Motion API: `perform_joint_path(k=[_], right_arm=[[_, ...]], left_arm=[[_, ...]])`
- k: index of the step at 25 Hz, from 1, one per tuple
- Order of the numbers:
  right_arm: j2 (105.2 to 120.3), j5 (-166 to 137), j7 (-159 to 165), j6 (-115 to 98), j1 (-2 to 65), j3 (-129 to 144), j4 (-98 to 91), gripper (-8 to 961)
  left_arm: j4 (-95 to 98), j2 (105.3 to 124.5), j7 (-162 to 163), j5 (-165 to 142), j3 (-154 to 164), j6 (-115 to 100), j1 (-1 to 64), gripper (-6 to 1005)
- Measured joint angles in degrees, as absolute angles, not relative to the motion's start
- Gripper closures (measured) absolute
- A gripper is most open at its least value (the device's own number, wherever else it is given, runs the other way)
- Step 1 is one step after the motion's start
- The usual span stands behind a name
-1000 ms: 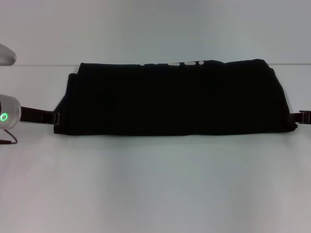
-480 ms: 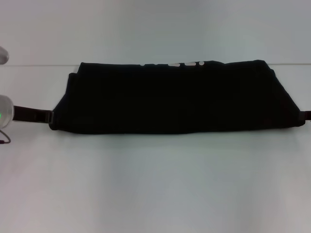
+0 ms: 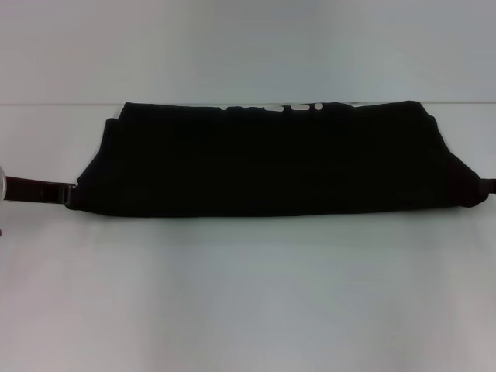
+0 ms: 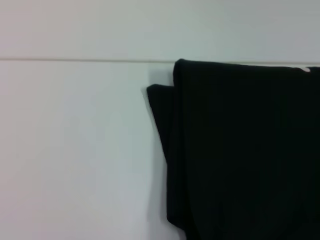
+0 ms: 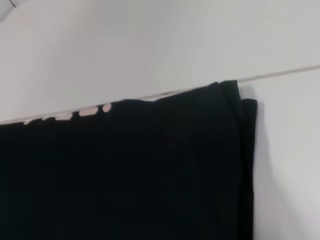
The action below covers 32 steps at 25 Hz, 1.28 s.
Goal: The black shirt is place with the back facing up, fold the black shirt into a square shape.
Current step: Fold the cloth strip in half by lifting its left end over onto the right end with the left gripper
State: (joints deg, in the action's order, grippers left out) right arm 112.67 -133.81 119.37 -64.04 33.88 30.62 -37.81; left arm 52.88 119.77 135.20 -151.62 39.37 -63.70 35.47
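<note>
The black shirt (image 3: 271,159) lies on the white table as a long folded band running left to right, with a few white print marks (image 3: 271,108) along its far edge. My left gripper (image 3: 71,195) is at the band's near left corner and is shut on it. At the near right corner, by the picture's edge, my right gripper (image 3: 488,186) holds on too. Both corners are drawn out into points. The left wrist view shows the layered left end of the shirt (image 4: 240,150). Its right end (image 5: 125,170) fills the right wrist view.
The white table (image 3: 248,294) stretches in front of the shirt. A thin seam crosses it just behind the shirt's far side.
Both grippers have moved outward, the left one to the left and the right one to the right. The shirt's near corners went with them, so the band is now wider and tauter.
</note>
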Motion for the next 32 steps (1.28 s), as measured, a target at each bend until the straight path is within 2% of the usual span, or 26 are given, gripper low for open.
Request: perform_joint_path(k=[9, 14, 17, 22, 24, 25, 28, 32], right_arm=[[112.72, -131.02, 117.98, -68.46, 33.24, 30.06, -38.53, 950], [112.70, -130.99, 117.87, -69.91, 32.77, 28.29, -38.80, 886], [112.84, -130.97, 117.32, -71.40, 32.37, 26.84, -40.31, 771], [114.77, -128.91, 115.58, -75.44, 30.95, 24.23, -46.58, 560], [115.07, -126.05, 113.76, -77.47, 30.29, 23.76, -47.65, 463], [115.13, -124.61, 112.83, -78.39, 30.01, 23.69, -47.75, 415], [115.10, -120.05, 108.58, -80.92, 29.55, 23.83, -46.61, 360], [115.16, -118.65, 104.81, -81.76, 30.66, 24.32, -44.14, 278]], left_arm=[[52.94, 119.42, 135.12, -151.61, 38.54, -66.61, 35.35, 880], [52.66, 119.45, 135.36, -151.73, 38.07, -67.43, 34.78, 861], [53.09, 119.62, 135.53, -151.67, 36.65, -67.28, 34.24, 849], [53.78, 119.34, 135.63, -151.58, 34.31, -68.36, 34.11, 830], [55.08, 119.28, 135.74, -151.56, 33.70, -69.89, 34.08, 822], [56.38, 119.24, 135.85, -151.55, 33.18, -71.35, 34.07, 783], [59.52, 118.82, 136.38, -151.33, 32.39, -77.25, 34.03, 665], [59.45, 116.98, 138.62, -150.40, 31.71, -85.71, 35.20, 491]])
